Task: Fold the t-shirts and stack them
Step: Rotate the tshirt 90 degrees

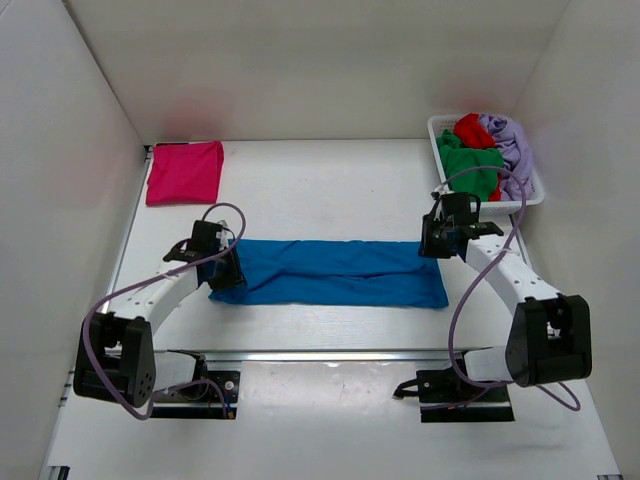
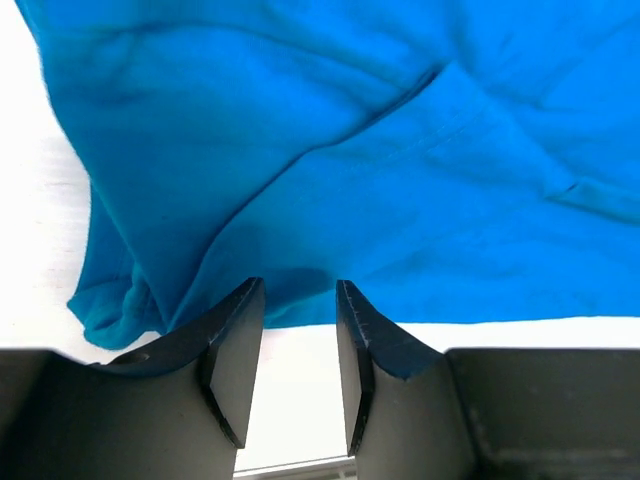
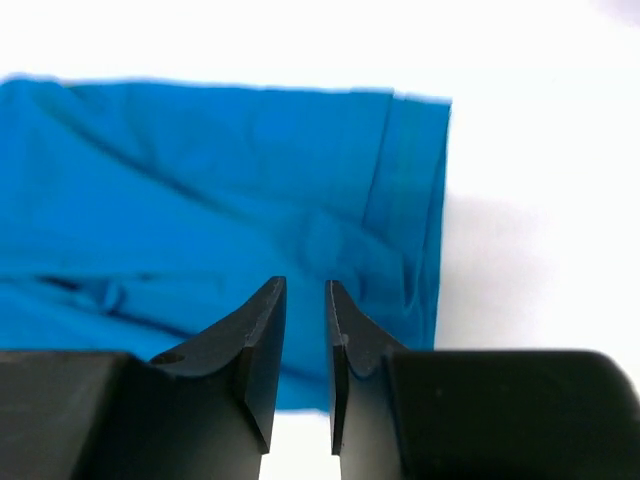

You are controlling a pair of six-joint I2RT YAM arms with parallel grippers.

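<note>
A bright blue t-shirt lies folded into a long flat strip across the middle of the table. My left gripper hovers at its left end. In the left wrist view the left gripper is open, with bare table between the fingers and the blue t-shirt's near edge at the tips. My right gripper is over the strip's right end. There the right gripper stands slightly open above the blue t-shirt, holding nothing. A magenta-pink t-shirt lies folded at the back left.
A white lattice basket at the back right holds a green t-shirt, a red t-shirt and a lavender t-shirt. White walls close in the table on the left, back and right.
</note>
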